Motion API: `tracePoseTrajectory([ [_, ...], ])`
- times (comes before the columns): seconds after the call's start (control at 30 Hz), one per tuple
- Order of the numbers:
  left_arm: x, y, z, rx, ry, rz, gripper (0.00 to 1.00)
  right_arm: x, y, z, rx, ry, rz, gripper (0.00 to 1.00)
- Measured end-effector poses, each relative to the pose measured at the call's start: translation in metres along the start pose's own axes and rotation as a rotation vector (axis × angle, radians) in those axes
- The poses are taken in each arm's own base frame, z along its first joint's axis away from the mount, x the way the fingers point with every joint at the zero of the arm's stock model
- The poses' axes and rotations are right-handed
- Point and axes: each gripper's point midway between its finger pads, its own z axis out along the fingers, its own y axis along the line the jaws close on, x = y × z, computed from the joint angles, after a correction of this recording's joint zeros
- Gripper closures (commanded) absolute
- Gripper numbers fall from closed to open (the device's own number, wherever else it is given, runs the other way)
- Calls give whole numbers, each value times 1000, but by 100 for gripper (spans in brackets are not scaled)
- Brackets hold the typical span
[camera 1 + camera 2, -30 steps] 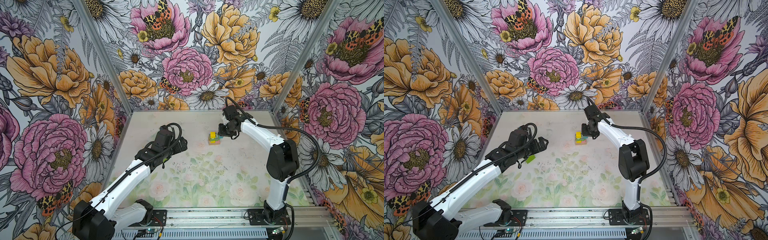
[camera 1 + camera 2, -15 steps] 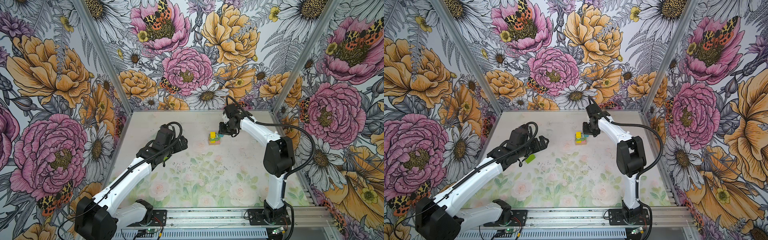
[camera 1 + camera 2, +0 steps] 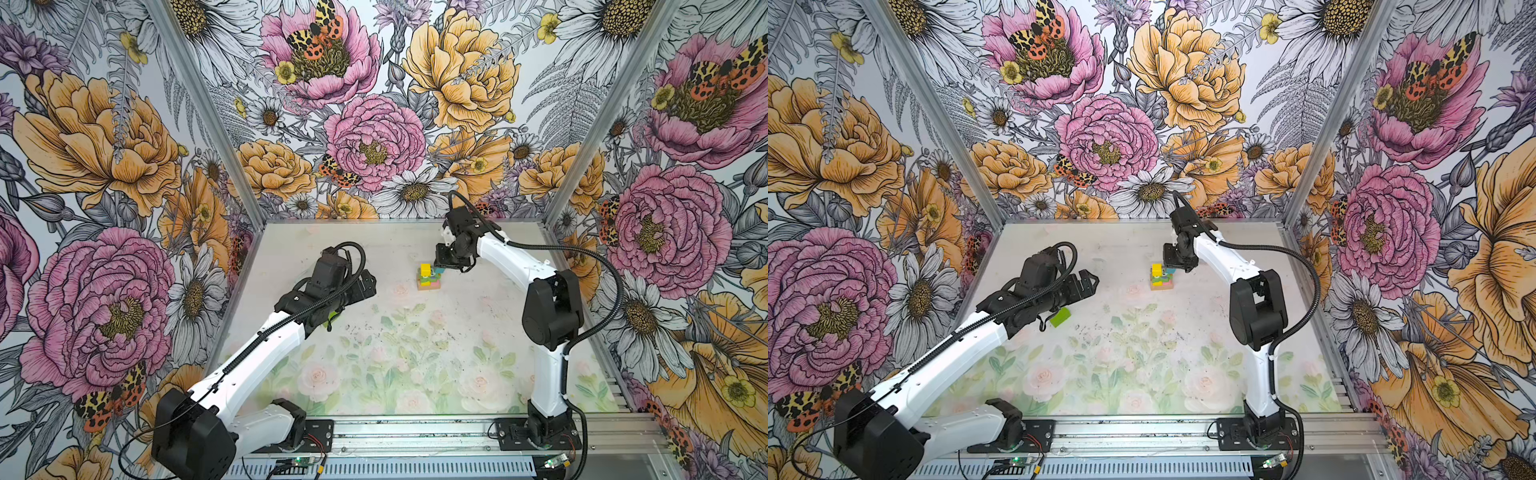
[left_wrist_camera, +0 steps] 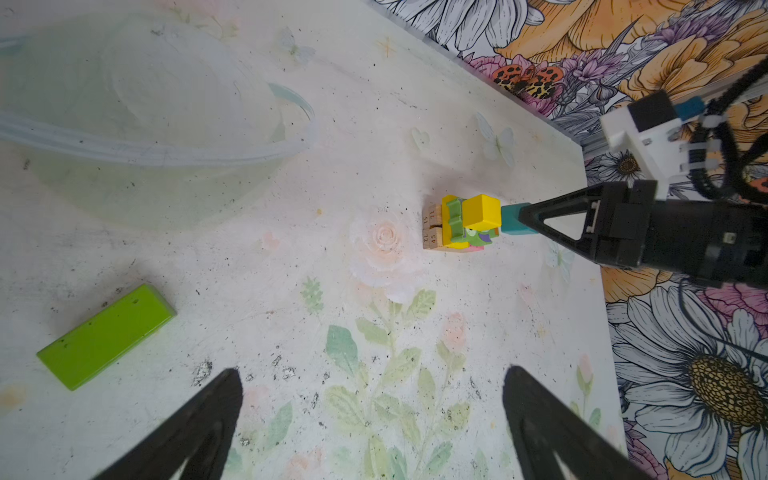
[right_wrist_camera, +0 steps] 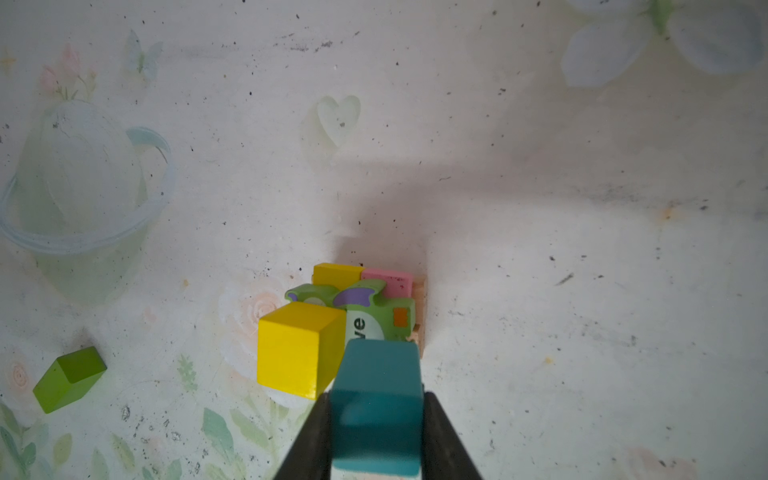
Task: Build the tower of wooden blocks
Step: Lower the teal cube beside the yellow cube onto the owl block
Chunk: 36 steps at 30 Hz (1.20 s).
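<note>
While the right gripper (image 5: 376, 399) clamps the teal cube (image 5: 376, 419) between its two fingers, the cube's forward part juts past the fingertips, probably so that its underside and leading face are free to meet the stack. The wood block tower (image 3: 428, 277) stands on the table (image 5: 540, 208) directly ahead of those fingertips. Its long axis is vertical, rising from the table toward the held cube.

At its base lie tan planks (image 4: 431, 226), flat, with their numbered ends showing in the left wrist view. A yellow bar (image 5: 336, 274) and a pink slab (image 5: 388, 282) rest side by side above them. A green figure (image 5: 365, 316) lies flat over these, and a yellow cube (image 5: 297, 349) crowns one half of it.

The teal cube hangs close beside the yellow cube, over the figure's uncovered end; whether the two cubes touch cannot be told. Judged from this, the step in hand is setting the teal cube on that free half.

The left gripper (image 4: 370, 374) is spread wide and empty, well back from the tower, presumably to keep clear of the placement. A lime green block (image 4: 106, 336) lies flat on the table outside the span of that gripper's fingers, off to one side. Its long axis slants across the line from gripper to tower.
</note>
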Motion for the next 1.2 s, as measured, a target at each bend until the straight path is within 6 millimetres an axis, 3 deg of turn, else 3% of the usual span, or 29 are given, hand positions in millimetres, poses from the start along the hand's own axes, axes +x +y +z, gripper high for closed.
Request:
tracePoseTrajectory([
  [1.2,-2,3,2,-6,1,0,1,-1,-1,16,-3,24,2,68],
])
